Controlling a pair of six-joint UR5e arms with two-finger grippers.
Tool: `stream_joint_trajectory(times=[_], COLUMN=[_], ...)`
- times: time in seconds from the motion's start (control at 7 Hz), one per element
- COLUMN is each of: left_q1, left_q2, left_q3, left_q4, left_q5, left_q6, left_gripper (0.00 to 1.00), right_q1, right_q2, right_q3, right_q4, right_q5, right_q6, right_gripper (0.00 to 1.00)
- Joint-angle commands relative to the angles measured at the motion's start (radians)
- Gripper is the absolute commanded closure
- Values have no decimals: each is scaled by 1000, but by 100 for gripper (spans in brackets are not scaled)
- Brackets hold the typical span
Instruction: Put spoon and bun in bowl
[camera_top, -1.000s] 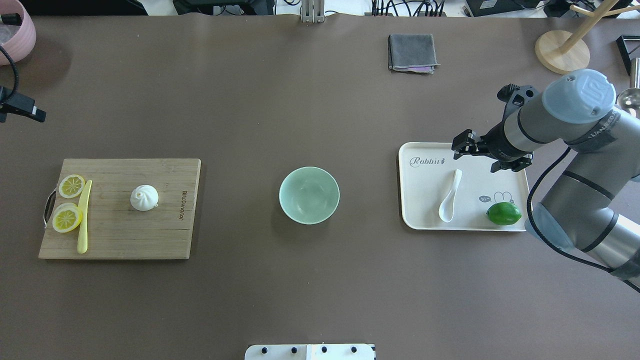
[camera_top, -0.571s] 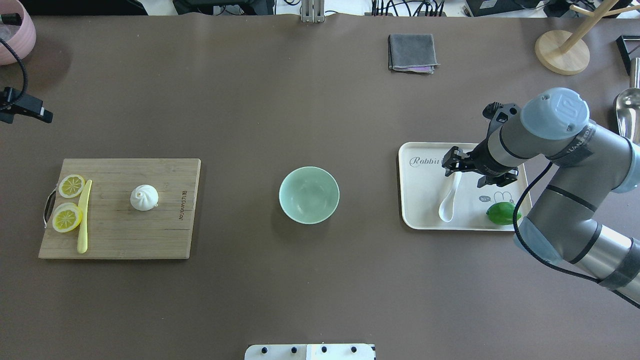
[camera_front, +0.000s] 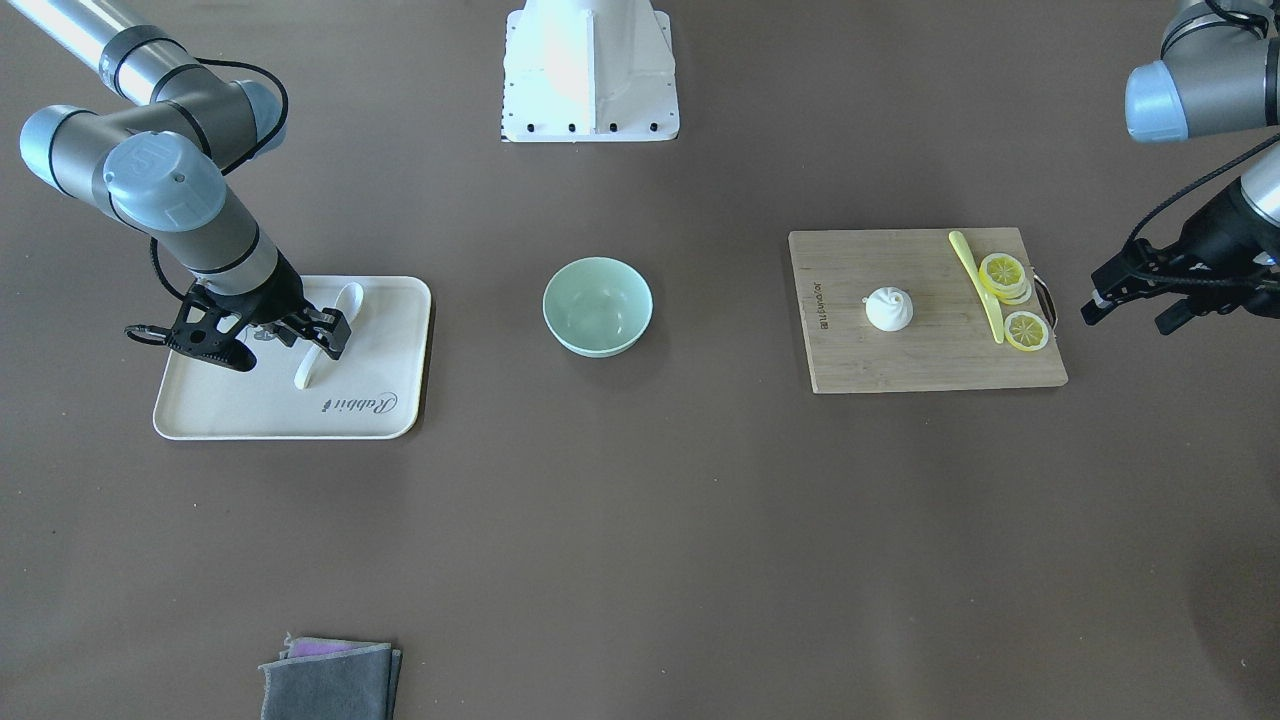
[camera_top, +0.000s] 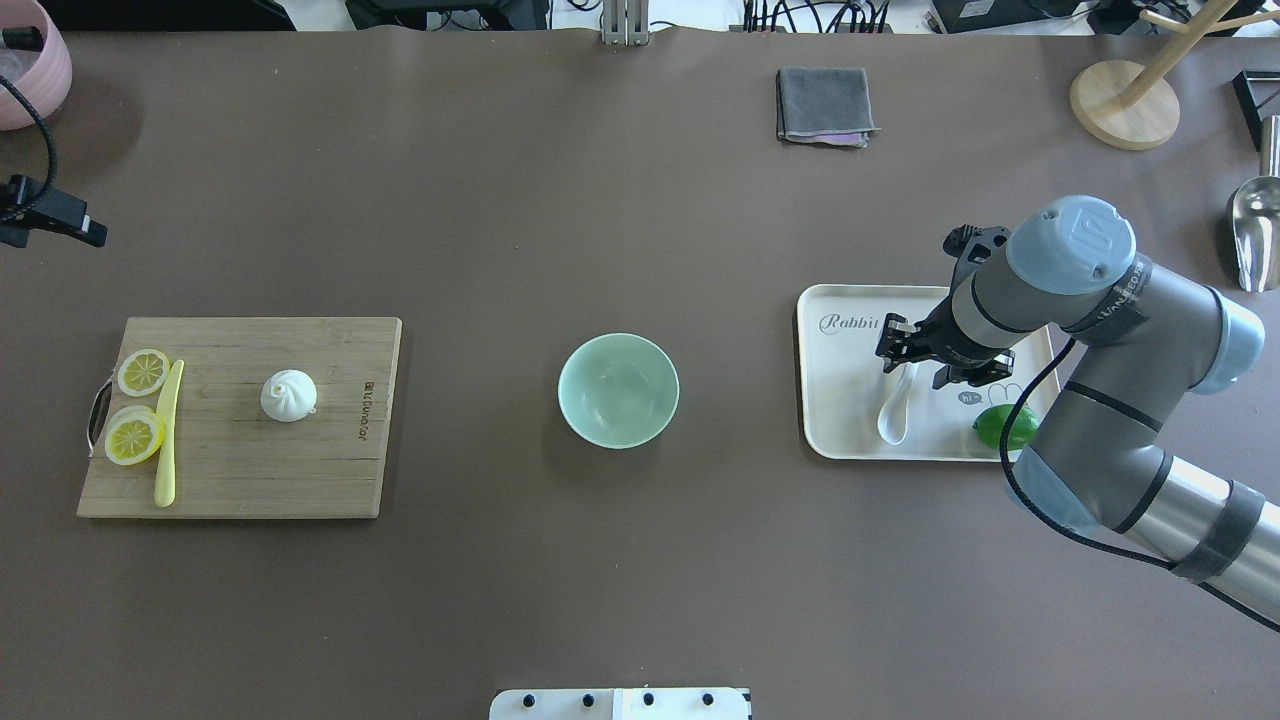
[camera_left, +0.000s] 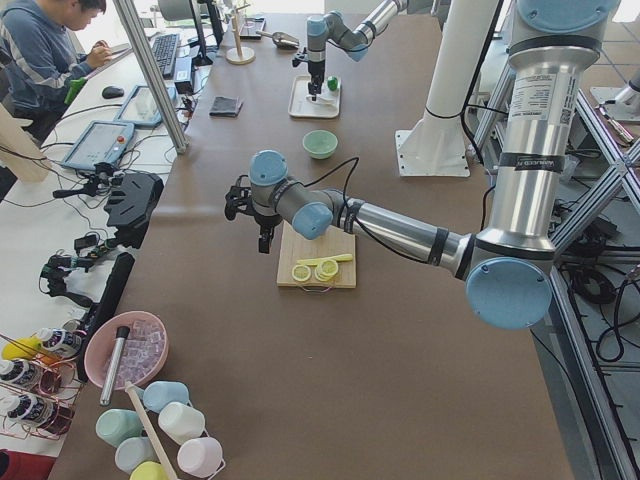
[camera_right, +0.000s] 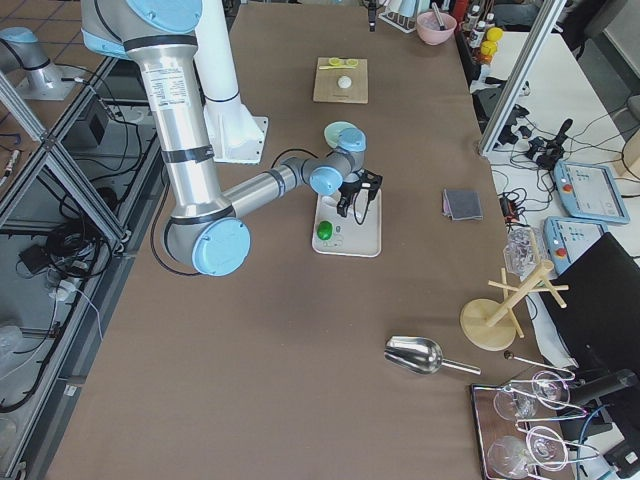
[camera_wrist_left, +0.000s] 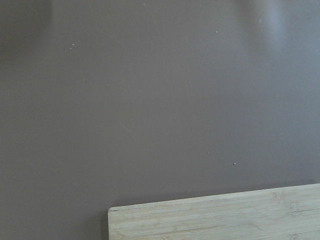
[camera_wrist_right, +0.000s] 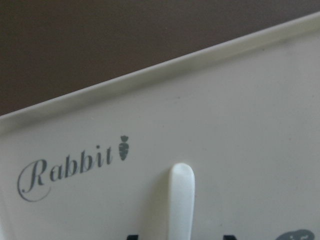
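Plainly, the glossy white spoon (camera_top: 895, 405) lies flat on the cream, round-cornered tray (camera_top: 850, 400), its deep oval scoop toward the robot. The right gripper (camera_top: 915, 362) hangs low over the curved handle with its jaws parted to either side, gripping nothing. In the wrist view the handle's rounded tip shows between two dark fingertips. A smooth green lime (camera_top: 1000, 428) sits just beside it, partly behind the arm. The round, mint-green bowl (camera_top: 618, 395) stands mid-table, well apart. The pleated white bun (camera_top: 289, 395) rests on the grainy bamboo board (camera_top: 250, 460), near the lemon slices (camera_top: 135, 437) and a thin yellow knife (camera_top: 167, 440). The left gripper (camera_front: 1135, 295) hovers off the board's end, fingers spread and empty.
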Motion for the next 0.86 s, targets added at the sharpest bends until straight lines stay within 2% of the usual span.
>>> stream_joint_trajectory(times=[0.0, 0.29, 0.43, 0.71], left_q1=[0, 11, 47, 168], left_q2=[4, -2, -34, -51], left_q3=[-2, 1, -1, -40], left_q4=[-1, -1, -1, -1], left_q5=[0, -2, 5, 116], left_q6=[0, -6, -99, -252], left_gripper=[3, 3, 3, 3], right_q1=[-5, -5, -5, -8], right_q2=[5, 11, 37, 167], right_q3=[-6, 0, 25, 8], right_q4=[0, 0, 0, -14], right_q5=[0, 0, 3, 5], right_q6=[0, 2, 23, 154], right_gripper=[100, 100, 100, 100])
